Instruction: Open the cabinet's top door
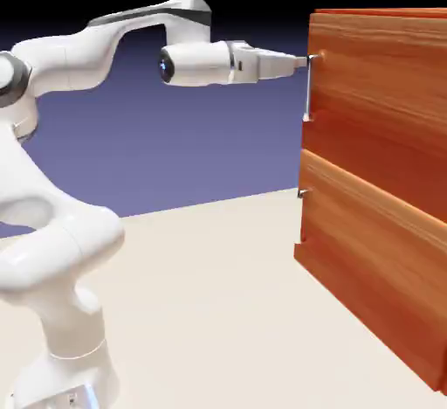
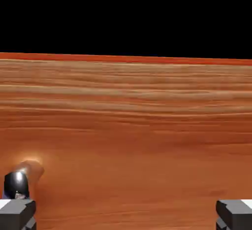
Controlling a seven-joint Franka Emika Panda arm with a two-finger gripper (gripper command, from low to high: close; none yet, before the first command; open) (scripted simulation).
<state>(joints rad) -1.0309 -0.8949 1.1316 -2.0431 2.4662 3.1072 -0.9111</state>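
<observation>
Across the upper part of the cabinet (image 1: 371, 171) at the exterior view's right, the top door (image 1: 380, 93) lies flat against the front, its contents hidden. It is reddish-brown wood with horizontal grain, and a slim vertical silver bar handle (image 1: 308, 89) stands out near its edge. The fingers (image 2: 126, 215) are wide apart, with nothing between them, at the handle's upper end; whether they touch it, I cannot tell. Below is the lower panel (image 1: 371, 237), matching in grain, with its own small metal handle (image 1: 303, 193). Pale, smooth tabletop (image 1: 209, 302) lies open between the cabinet and the glossy white, rounded arm (image 1: 65, 241).
</observation>
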